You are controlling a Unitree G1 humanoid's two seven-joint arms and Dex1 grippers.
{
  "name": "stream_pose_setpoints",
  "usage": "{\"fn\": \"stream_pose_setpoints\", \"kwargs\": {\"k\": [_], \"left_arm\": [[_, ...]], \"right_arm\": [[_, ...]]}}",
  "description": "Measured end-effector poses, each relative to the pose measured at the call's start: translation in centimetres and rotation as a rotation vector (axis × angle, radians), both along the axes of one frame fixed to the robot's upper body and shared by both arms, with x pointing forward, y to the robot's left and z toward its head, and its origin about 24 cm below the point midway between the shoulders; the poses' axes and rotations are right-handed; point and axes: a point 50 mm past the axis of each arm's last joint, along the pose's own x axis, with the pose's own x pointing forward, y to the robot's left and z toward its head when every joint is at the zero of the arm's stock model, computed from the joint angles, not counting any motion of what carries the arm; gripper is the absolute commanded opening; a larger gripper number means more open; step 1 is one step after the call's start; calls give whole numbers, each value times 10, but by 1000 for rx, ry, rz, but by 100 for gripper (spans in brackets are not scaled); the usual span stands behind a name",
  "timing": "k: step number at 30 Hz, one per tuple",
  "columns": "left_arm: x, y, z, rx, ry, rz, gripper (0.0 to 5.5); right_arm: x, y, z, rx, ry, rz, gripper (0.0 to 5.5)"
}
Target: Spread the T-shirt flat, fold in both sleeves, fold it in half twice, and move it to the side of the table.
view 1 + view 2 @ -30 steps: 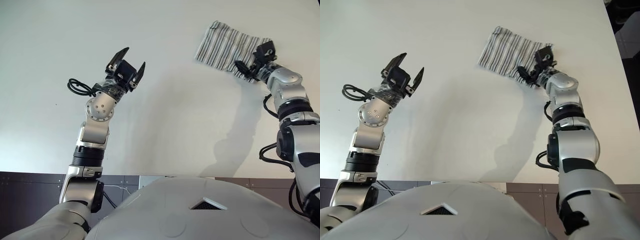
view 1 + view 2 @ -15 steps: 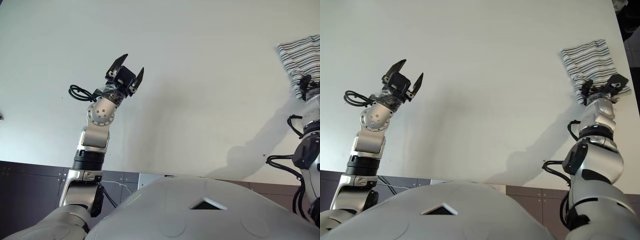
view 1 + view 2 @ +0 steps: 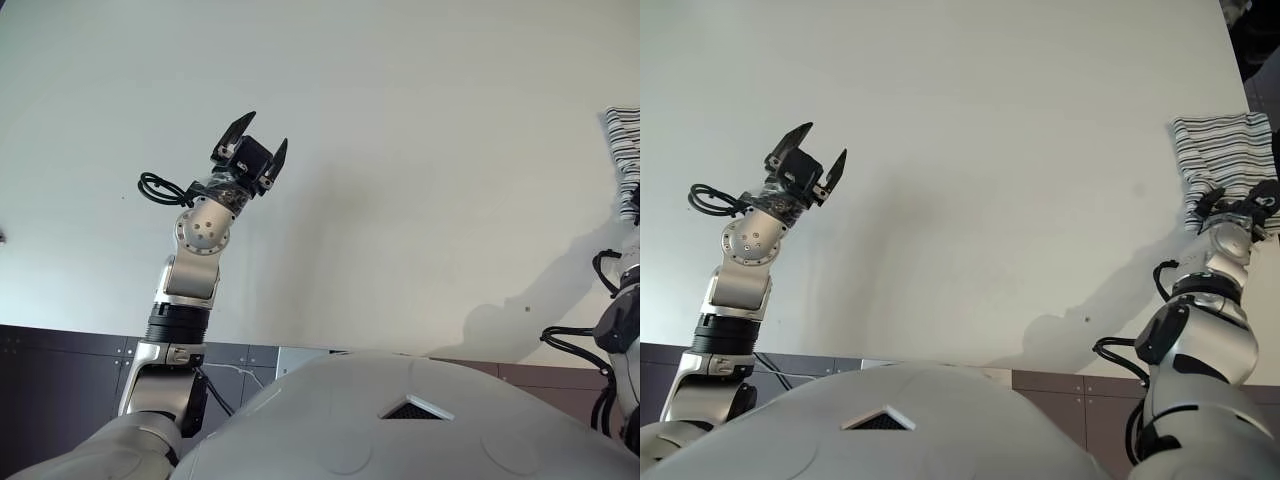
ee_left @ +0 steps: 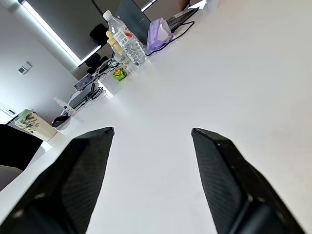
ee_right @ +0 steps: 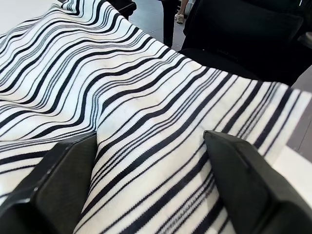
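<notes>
T-shirt [image 3: 1225, 150]: folded into a small striped bundle at the right edge of the frame in the right eye view, close beside the table's right border.
Table [image 3: 990, 150]: white top; the bundle lies far from its middle.
Right claw [image 3: 1240, 203]: at the bundle's lower edge. In the right wrist view its fingers [image 5: 58, 180] stand spread, with striped cloth humped between them rather than pinched. It looks released and resting on the fabric.
Left claw [image 3: 262, 128]: raised at left centre of the frame above bare table, fingers wide, grasping nothing.
Done, as judged: spreading, both sleeves and both halvings, since the shirt is a compact rectangle, and it already lies at the table's side.
Left, as judged: little, mainly lifting the right claw clear.
Unclear: whether the bundle's far edge overhangs the table.
</notes>
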Motion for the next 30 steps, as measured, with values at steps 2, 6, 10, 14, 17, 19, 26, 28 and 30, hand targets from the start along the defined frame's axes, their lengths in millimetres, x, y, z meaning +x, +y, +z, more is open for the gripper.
{"fn": "stream_pose_setpoints", "kwargs": {"k": [2,6,10,14,17,19,26,28,30], "left_arm": [[-1,0,-1,-1,-9,17,296],[-2,-1,-2,-4,-13,31,296],[-2,2,-1,-8,-25,56,296],[2,0,21,-117,-138,164,296],[5,-15,41,-312,-232,315,296],[6,-24,42,-371,-228,362,296],[-4,-56,28,-462,-168,371,296],[-10,-59,17,-468,-125,378,296],[-11,-60,10,-467,-95,388,296]], "right_arm": [[7,5,5,-99,6,66,379],[7,12,15,-241,-20,154,379],[20,23,52,-326,-180,226,379],[44,86,106,-379,-477,494,379],[50,157,107,-250,-589,674,379],[47,173,93,-174,-553,694,379],[36,219,62,-38,-479,776,379],[30,222,53,-31,-449,783,379],[28,224,51,-41,-445,797,379]]}}
